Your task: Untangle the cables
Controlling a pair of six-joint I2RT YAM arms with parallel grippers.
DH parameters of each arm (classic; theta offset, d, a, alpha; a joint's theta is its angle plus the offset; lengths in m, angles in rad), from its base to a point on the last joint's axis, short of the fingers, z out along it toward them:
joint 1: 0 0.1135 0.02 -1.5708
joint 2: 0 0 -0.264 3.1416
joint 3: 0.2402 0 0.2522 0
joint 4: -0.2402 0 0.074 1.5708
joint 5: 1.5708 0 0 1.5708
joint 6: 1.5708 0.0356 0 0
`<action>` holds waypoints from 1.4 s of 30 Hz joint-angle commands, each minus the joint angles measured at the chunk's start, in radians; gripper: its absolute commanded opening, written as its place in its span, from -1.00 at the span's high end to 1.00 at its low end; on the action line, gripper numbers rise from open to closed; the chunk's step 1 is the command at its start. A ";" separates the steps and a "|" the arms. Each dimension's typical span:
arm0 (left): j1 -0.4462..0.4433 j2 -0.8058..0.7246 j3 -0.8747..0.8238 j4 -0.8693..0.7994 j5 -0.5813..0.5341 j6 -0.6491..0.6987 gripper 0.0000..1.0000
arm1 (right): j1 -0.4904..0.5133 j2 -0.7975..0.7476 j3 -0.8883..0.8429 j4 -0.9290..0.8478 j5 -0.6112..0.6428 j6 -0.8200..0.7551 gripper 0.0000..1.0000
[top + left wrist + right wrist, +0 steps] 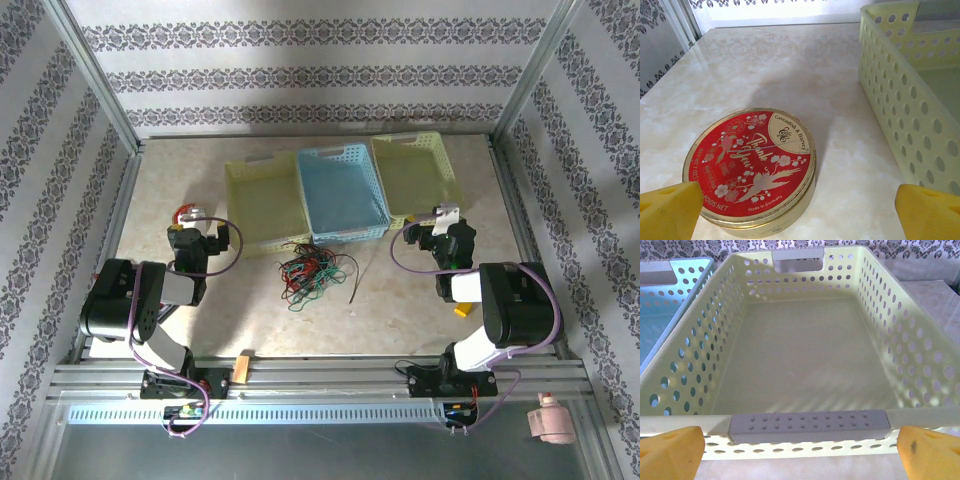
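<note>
Task looks not started, judging from the layout. The cables (312, 268), red, green and black strands, sit in 1 knotted heap on the desk (420, 310), just in front of the blue basket (345, 150) and about midway between the 2 arms. 1 dark strand (358, 285) lies just to the right of the heap; it cannot be told whether it is attached. No colour is separated out, and all 3 baskets look empty.

Left gripper (198, 235) is wide open, holding nothing and well apart from the heap, hovering near a round red tin (752, 167) beside the left yellow basket (900, 85). Right gripper (445, 225) is also wide open and empty, facing into the right yellow basket (880, 315). Everything remains: reach the heap, pull strands apart, sort them.

Readable writing on the tin lid: "Cavendish & Harvey", script "Thank You", "Made in Germany", partial "POIDS NET". No writing is legible on the baskets.
</note>
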 commanded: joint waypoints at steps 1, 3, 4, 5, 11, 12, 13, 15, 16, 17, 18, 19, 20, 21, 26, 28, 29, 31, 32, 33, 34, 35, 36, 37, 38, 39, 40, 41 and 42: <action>0.003 0.004 0.014 0.022 -0.001 -0.010 -0.98 | -0.005 -0.006 0.014 0.026 -0.013 0.006 -0.97; 0.003 0.004 0.013 0.025 0.002 -0.010 -0.98 | -0.005 -0.005 0.014 0.026 -0.012 0.007 -0.97; 0.003 0.004 0.013 0.025 0.002 -0.009 -0.98 | -0.005 -0.006 0.014 0.026 -0.013 0.007 -0.97; 0.003 0.005 0.013 0.026 0.001 -0.010 -0.98 | -0.005 -0.006 0.014 0.026 -0.013 0.007 -0.97; 0.003 0.004 0.013 0.025 0.005 -0.008 -0.98 | -0.020 -0.004 0.010 0.037 -0.023 0.025 -0.97; 0.003 0.004 0.013 0.025 0.004 -0.008 -0.98 | -0.020 -0.004 0.010 0.037 -0.023 0.025 -0.97; 0.003 0.005 0.014 0.024 0.004 -0.008 -0.98 | -0.020 -0.004 0.011 0.035 -0.023 0.025 -0.97; 0.003 0.004 0.014 0.024 0.005 -0.008 -0.98 | -0.020 -0.005 0.011 0.035 -0.023 0.025 -0.97; 0.003 0.005 0.015 0.023 0.005 -0.008 -0.98 | -0.020 -0.005 0.011 0.035 -0.023 0.024 -0.97; 0.003 0.004 0.014 0.024 0.006 -0.008 -0.98 | -0.020 -0.004 0.011 0.035 -0.023 0.025 -0.97; 0.003 0.004 0.014 0.023 0.006 -0.008 -0.98 | -0.020 -0.004 0.011 0.034 -0.023 0.024 -0.97; 0.003 0.004 0.014 0.023 0.006 -0.008 -0.98 | -0.020 -0.003 0.013 0.032 -0.022 0.023 -0.97; 0.003 0.004 0.014 0.023 0.005 -0.008 -0.98 | -0.020 -0.005 0.013 0.032 -0.023 0.023 -0.97; 0.003 0.005 0.014 0.024 0.006 -0.008 -0.98 | -0.020 -0.005 0.013 0.032 -0.022 0.023 -0.97; 0.003 -0.023 0.014 0.003 0.045 0.005 -0.98 | -0.020 -0.005 0.010 0.036 -0.023 0.023 -0.97; 0.003 -0.068 0.018 -0.040 0.016 -0.007 -0.98 | -0.020 -0.005 0.008 0.038 -0.023 0.023 -0.97; 0.002 -0.098 0.027 -0.082 -0.005 -0.010 -0.98 | -0.020 -0.005 0.008 0.038 -0.023 0.024 -0.97; -0.015 -0.164 0.060 -0.188 -0.063 -0.008 -0.98 | -0.020 -0.005 0.008 0.040 -0.019 0.025 -0.97; -0.026 -0.202 0.076 -0.247 -0.097 -0.006 -0.98 | -0.021 -0.013 0.007 0.040 0.002 0.036 -0.97; -0.043 -0.254 0.086 -0.289 -0.148 0.003 -0.98 | -0.021 -0.049 0.008 0.010 0.047 0.048 -0.97; -0.062 -0.311 0.084 -0.309 -0.202 0.005 -0.99 | -0.017 -0.108 0.016 -0.062 0.106 0.056 -0.95; -0.073 -0.359 0.077 -0.315 -0.241 -0.012 -0.98 | 0.000 -0.169 0.023 -0.128 0.190 0.060 -0.85; -0.092 -0.421 0.074 -0.346 -0.303 -0.062 -0.99 | 0.036 -0.258 0.034 -0.217 0.326 0.058 -0.74; -0.109 -0.481 0.085 -0.433 -0.330 -0.118 -0.99 | 0.077 -0.344 0.039 -0.275 0.451 0.056 -0.69; -0.125 -0.524 0.109 -0.544 -0.319 -0.154 -0.99 | 0.114 -0.411 0.039 -0.304 0.516 0.053 -0.68; -0.158 -0.559 0.145 -0.682 -0.320 -0.196 -0.99 | 0.156 -0.490 0.045 -0.360 0.554 0.054 -0.70; -0.207 -0.583 0.167 -0.781 -0.331 -0.217 -0.99 | 0.192 -0.567 0.070 -0.479 0.571 0.091 -0.70; -0.261 -0.603 0.169 -0.830 -0.337 -0.229 -0.99 | 0.216 -0.620 0.097 -0.594 0.543 0.133 -0.70; -0.325 -0.624 0.161 -0.864 -0.337 -0.253 -0.99 | 0.250 -0.671 0.116 -0.697 0.496 0.164 -0.69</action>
